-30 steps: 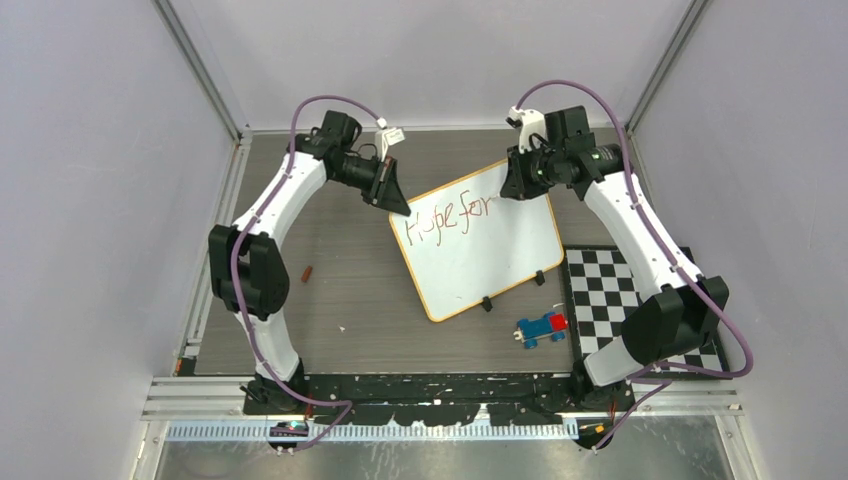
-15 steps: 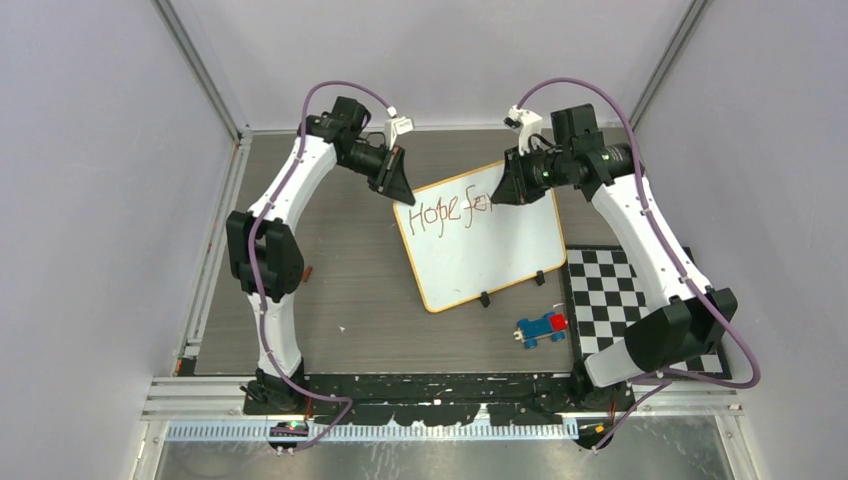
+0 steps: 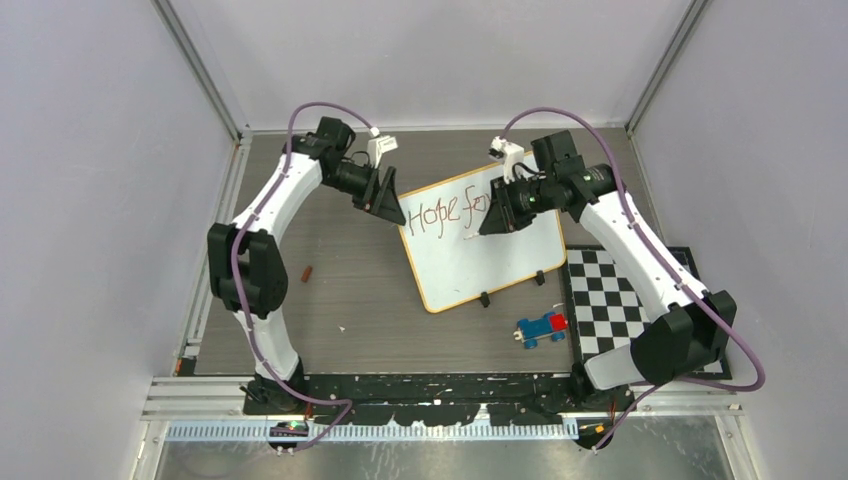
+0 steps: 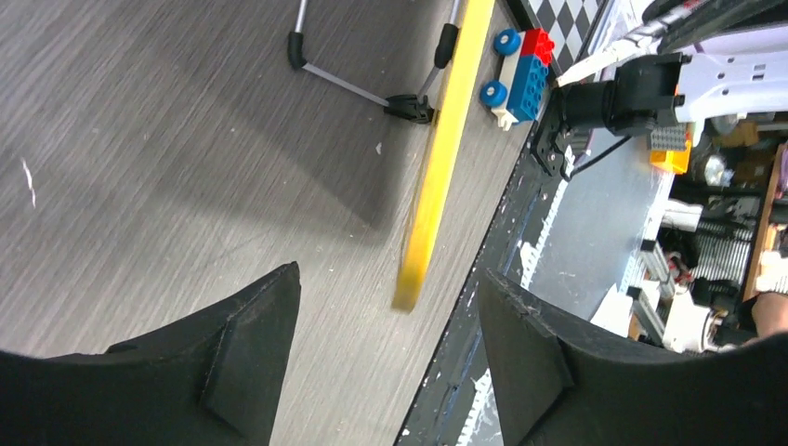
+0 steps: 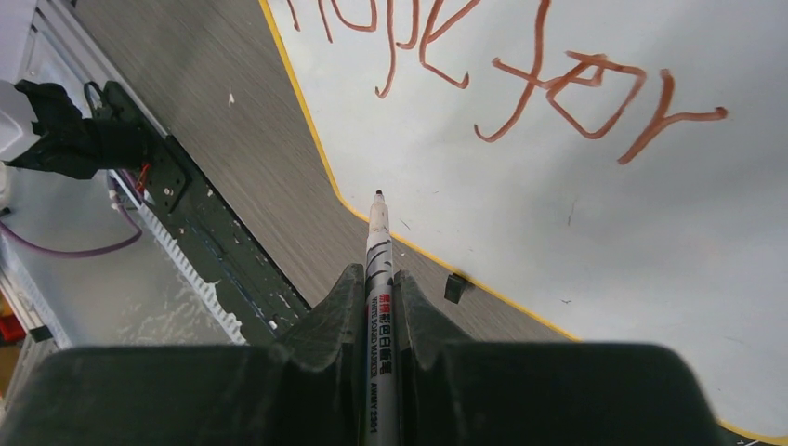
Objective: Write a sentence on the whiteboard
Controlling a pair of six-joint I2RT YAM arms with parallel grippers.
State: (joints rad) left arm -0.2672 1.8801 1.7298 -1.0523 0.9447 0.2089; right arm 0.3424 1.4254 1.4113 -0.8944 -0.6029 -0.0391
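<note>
The whiteboard lies tilted at mid-table, propped on a thin wire stand. The sentence reads "Hope for" in reddish-brown along its top. My right gripper hovers over the board just below "for", shut on a white marker. The marker's tip points down at the bare board under the written sentence. My left gripper is open at the board's upper-left corner. In the left wrist view the board's yellow rim runs edge-on, its corner just ahead of the open left gripper, untouched.
A blue and red toy car sits near the board's lower edge, beside a black-and-white checkered mat. A small reddish-brown piece lies on the table to the left. Two black clips stick out from the board's lower rim.
My left gripper has opened and let go of the board's corner. The right arm has carried the marker down and left, from the board's top edge to below "for".
</note>
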